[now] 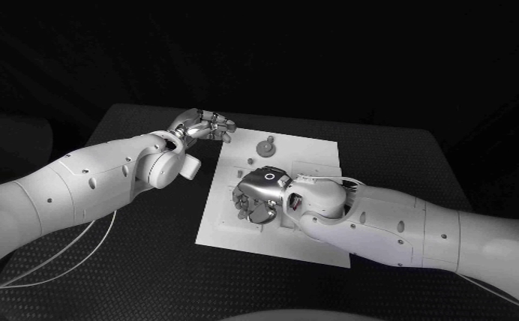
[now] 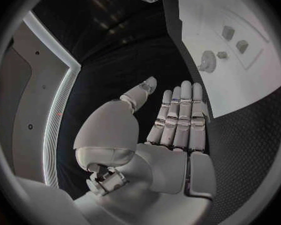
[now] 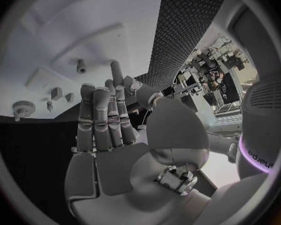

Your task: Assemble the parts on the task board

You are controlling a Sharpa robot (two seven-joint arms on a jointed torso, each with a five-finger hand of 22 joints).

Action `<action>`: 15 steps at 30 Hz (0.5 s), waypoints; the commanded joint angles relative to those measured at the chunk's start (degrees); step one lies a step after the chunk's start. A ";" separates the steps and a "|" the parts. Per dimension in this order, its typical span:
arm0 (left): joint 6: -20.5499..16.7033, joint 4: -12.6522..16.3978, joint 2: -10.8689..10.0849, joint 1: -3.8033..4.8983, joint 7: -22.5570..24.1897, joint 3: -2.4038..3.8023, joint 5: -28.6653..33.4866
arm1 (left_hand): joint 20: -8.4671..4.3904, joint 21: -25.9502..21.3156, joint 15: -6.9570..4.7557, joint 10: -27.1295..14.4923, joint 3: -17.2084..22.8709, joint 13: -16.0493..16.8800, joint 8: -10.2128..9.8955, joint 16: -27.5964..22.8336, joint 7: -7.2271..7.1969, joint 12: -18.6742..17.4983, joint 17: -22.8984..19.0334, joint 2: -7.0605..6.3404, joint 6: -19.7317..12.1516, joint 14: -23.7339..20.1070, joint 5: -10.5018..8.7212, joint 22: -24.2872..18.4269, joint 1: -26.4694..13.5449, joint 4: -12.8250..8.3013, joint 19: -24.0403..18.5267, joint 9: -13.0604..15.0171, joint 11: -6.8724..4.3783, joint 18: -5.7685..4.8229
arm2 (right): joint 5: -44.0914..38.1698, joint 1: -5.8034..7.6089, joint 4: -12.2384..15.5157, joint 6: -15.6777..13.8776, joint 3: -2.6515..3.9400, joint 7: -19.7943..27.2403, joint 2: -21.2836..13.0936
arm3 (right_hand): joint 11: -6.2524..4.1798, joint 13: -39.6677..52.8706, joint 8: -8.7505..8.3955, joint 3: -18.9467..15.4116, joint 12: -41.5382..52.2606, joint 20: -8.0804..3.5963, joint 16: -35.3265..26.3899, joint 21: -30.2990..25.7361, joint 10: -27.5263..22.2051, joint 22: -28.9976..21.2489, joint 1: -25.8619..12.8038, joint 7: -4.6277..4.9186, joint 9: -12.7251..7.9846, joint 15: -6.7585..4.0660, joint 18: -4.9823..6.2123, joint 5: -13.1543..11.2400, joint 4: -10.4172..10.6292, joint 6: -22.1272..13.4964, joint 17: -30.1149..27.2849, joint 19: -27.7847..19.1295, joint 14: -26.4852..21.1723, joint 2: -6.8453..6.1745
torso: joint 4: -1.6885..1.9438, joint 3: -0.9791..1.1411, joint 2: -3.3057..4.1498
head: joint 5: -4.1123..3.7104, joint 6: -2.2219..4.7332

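- On the black worktop [image 1: 130, 261], at the left, the left hand [image 1: 203, 124] hovers just off the far left corner of the task board [image 1: 313, 152]; the left wrist view shows its fingers [image 2: 181, 115] straight and side by side, thumb apart, holding nothing, with the dark surface beneath them.
- Across the middle lies the white task board, a flat rectangular plate, with a round knobbed part [image 1: 265, 148] standing near its far end and smaller parts [image 2: 228, 33] close by it.
- Further right, the right hand [image 1: 259, 193] is over the near left portion of the board, palm down; in the right wrist view its fingers [image 3: 103, 115] stretch out flat and released above the white plate, gripping nothing.
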 commanded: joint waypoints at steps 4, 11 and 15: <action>0.83 0.07 0.12 0.06 0.46 0.05 0.34 | 0.47 0.13 0.13 -0.52 -0.16 -0.06 0.24 -0.37 0.07 -0.15 0.10 0.04 -0.52 -0.41 -0.02 -0.09 -0.50 0.02 0.12 -0.10 -0.04 0.78 | -1.66 -0.06 -0.37 0.26 0.00 -0.26 -0.11 | -0.39 2.43 0.22 0.22 0.23 -0.32 0.26 0.36 0.67 1.24 2.27 0.03 0.10 -0.34 0.80 0.20 -0.05 0.11 0.00 0.10 0.07 2.07 | 0.01 -0.02 0.00 | -0.01 -0.02; 0.82 0.09 0.10 0.06 0.43 0.05 0.34 | 0.47 0.13 0.13 -0.52 -0.16 -0.07 0.25 -0.40 0.07 -0.15 0.16 0.04 -0.53 -0.41 -0.01 -0.11 -0.51 0.02 0.12 -0.12 -0.04 0.78 | -1.75 -0.06 -0.85 0.90 0.00 -0.31 -0.09 | -0.40 2.46 0.22 0.22 0.23 -0.34 0.28 0.39 0.68 1.24 2.30 0.03 0.14 -0.35 0.80 0.20 -0.04 0.11 0.00 0.11 0.08 2.06 | 0.02 -0.02 0.00 | -0.06 -0.07; 0.86 0.09 0.13 0.06 0.41 0.05 0.34 | 0.47 0.13 0.13 -0.52 -0.17 -0.07 0.26 -0.42 0.07 -0.14 0.18 0.04 -0.54 -0.41 -0.02 -0.12 -0.51 0.01 0.12 -0.12 -0.04 0.78 | -1.74 -0.06 -1.10 1.65 -0.03 -0.26 0.07 | -0.39 2.48 0.22 0.21 0.22 -0.34 0.28 0.40 0.68 1.24 2.29 0.03 0.16 -0.35 0.80 0.20 -0.03 0.11 0.00 0.10 0.08 2.06 | 0.01 -0.05 -0.02 | -0.02 -0.08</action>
